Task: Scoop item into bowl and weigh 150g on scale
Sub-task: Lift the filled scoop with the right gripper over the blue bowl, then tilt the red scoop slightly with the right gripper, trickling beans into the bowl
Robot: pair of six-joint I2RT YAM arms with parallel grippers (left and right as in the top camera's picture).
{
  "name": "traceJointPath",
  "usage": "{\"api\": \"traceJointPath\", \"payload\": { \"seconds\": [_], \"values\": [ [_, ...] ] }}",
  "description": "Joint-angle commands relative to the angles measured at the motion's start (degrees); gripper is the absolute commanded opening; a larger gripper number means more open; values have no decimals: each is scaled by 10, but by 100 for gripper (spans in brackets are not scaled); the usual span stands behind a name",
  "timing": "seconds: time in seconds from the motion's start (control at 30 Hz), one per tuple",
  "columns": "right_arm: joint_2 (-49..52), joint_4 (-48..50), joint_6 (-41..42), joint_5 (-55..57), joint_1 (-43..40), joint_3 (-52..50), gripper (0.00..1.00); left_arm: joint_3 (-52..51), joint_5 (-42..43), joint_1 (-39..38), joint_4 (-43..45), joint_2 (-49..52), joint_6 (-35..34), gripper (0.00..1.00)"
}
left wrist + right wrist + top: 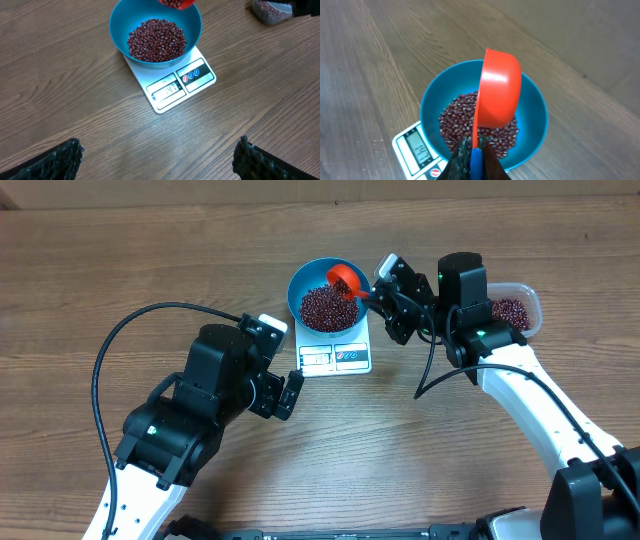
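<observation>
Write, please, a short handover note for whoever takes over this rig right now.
Left gripper: jaws open, empty, held near the white scale.
Right gripper: jaws shut on the blue handle of the orange scoop, which is tipped over the blue bowl.
The bowl sits on the scale; more beans are in the clear container.
Done: a heap of red beans is in the bowl.
Left: check the display, not clearly legible here, then top up or stop at target.

Robotics lab bench: wood-grain table (100,260), cabled left arm (190,415) and right arm (520,380), scale (335,357).
</observation>
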Motion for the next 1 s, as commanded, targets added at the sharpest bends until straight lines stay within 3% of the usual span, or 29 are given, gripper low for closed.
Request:
{"api": "traceJointPath", "payload": {
  "seconds": [0.0, 0.97],
  "values": [
    [2, 4, -12, 6, 1, 21, 4, -2, -4, -4, 1, -3, -3, 100],
    [2, -21, 42, 11, 1, 21, 4, -2, -4, -4, 1, -3, -3, 100]
  ]
}}
